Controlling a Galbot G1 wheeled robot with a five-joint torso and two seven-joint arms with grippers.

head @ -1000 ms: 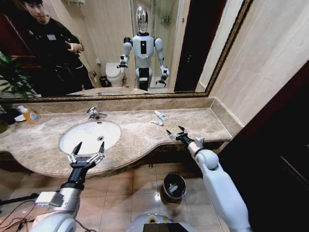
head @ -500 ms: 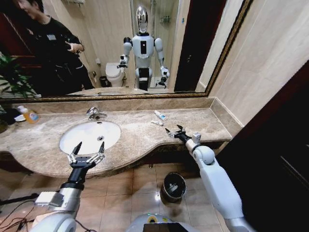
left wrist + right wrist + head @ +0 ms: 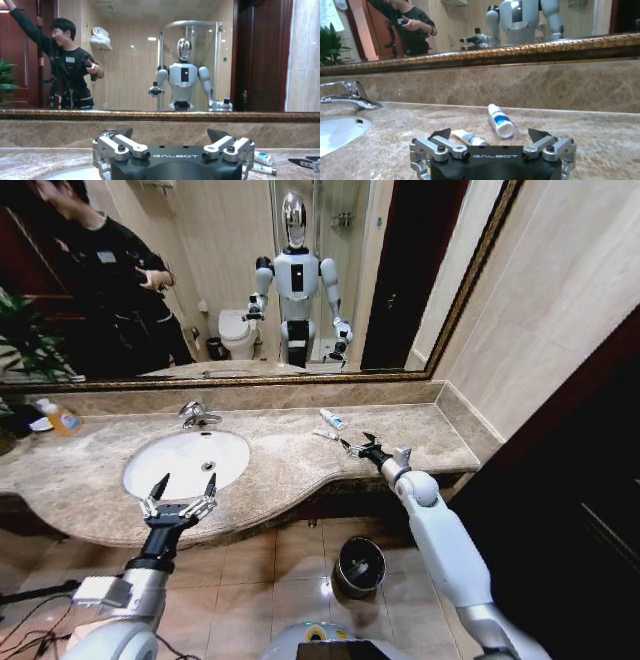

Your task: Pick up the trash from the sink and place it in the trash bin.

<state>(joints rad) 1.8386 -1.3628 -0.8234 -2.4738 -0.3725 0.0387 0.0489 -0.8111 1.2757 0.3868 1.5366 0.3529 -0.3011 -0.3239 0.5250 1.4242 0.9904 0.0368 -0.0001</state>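
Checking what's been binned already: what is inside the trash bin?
In the bin on the floor, one pale item shows against the black inside. Its near wall hides part of the bottom, so more may lie there.

"GALBOT" on left gripper (image 3: 172,144) & right gripper (image 3: 490,144) housings

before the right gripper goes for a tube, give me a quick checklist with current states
1. Right gripper open: ok, fingers spread.
2. Lined up with a tube: ok, the small tube lies just ahead between the fingertips.
3. Second tube clear of the grasp: ok, it lies farther back toward the wall.
4. Contact made: not ok, the fingers are short of the small tube.
5. Bin reachable for the drop: ok, on the floor below the counter, mouth open.
6. Left gripper out of the way: ok, open at the sink's front edge.
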